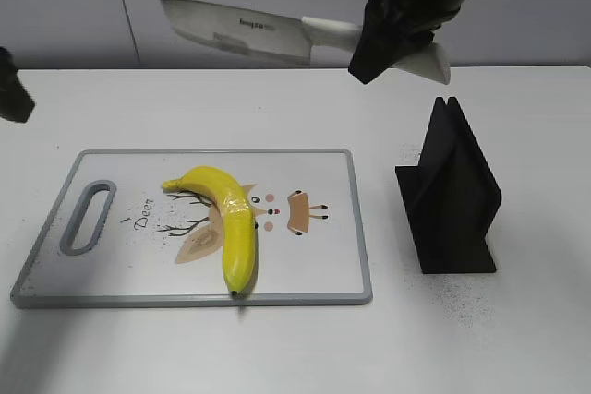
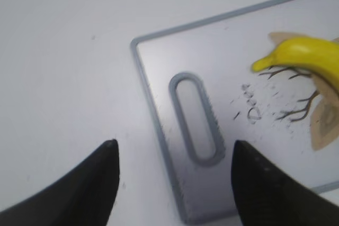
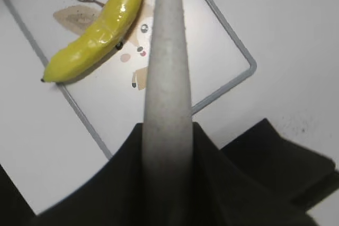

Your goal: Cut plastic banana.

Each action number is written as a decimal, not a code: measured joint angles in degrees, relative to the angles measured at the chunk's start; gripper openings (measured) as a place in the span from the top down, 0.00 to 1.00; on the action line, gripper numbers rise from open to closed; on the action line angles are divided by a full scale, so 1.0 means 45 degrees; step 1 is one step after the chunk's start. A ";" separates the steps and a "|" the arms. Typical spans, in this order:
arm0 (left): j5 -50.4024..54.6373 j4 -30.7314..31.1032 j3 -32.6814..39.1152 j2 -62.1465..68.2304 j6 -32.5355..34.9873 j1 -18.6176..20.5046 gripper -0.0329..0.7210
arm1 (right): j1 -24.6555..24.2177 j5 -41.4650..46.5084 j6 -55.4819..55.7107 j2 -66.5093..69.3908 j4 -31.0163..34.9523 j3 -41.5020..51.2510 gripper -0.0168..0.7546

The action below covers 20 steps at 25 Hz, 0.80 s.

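Observation:
A yellow plastic banana lies on the grey-rimmed cutting board; it also shows in the left wrist view and the right wrist view. My right gripper is shut on the white handle of a kitchen knife, held high above the board's far side, blade pointing left. My left gripper is open and empty above the board's handle slot; in the exterior view it shows at the left edge.
A black knife stand stands on the white table right of the board; it also shows in the right wrist view. Dark specks lie on the table around the stand. The board has a printed deer picture.

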 joint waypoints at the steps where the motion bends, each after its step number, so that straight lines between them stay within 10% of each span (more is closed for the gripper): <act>1: 0.0688 0.0596 -0.0089 0.0000 -0.0708 0.0170 0.13 | 0.0000 0.0029 0.1037 -0.0100 -0.0190 0.0000 0.77; 7: 0.4394 0.2489 -0.0175 -0.0144 -0.2807 0.0715 0.14 | -0.0015 0.0764 0.6557 -0.0873 -0.1515 0.0132 0.77; 20: 0.3844 0.2383 0.2309 -0.6547 -0.2918 0.0757 0.18 | -0.0015 -0.1421 1.0530 -0.4876 -0.2126 0.4606 0.77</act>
